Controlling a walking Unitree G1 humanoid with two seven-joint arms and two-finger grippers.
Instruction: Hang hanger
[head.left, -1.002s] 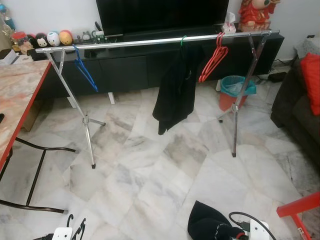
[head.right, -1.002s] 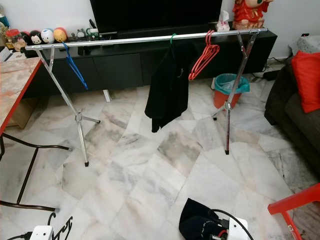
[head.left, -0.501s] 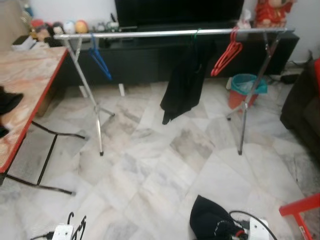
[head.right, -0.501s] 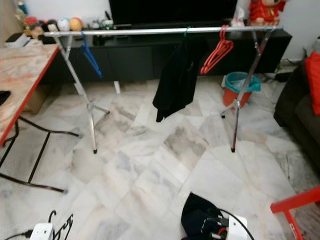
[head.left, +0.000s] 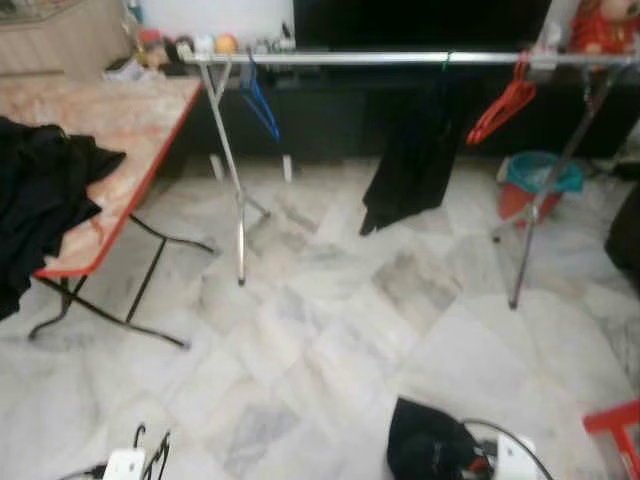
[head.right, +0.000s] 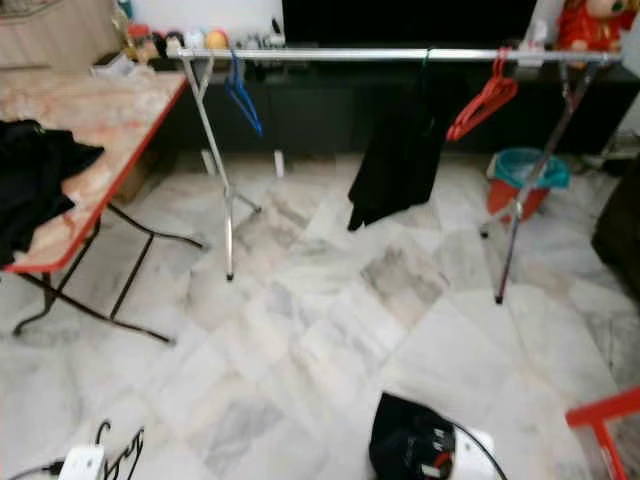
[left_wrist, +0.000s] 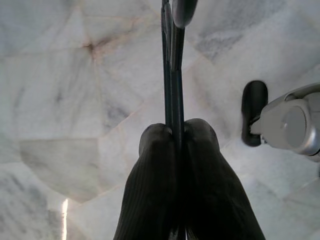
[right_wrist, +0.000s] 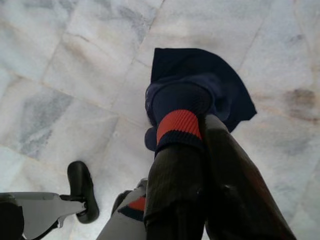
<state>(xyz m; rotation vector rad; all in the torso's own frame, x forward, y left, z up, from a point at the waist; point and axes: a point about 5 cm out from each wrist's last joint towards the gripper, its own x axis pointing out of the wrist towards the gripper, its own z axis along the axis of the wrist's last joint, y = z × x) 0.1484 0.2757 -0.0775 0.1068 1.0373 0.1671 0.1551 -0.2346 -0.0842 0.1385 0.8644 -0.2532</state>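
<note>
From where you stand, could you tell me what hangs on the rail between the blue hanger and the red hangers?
In the left eye view, a black garment hangs from the rail, between the blue hanger and the red hangers.

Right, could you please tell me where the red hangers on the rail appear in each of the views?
Left eye view: the red hangers hang near the right end of the rail, right of the black garment.
Right eye view: same spot on the rail, slightly further left in the picture.
Left wrist view: aimed down at the marble floor.
Right wrist view: also aimed at the floor.
Shared landmark: the teal bin, below the hangers in both eye views.
</note>
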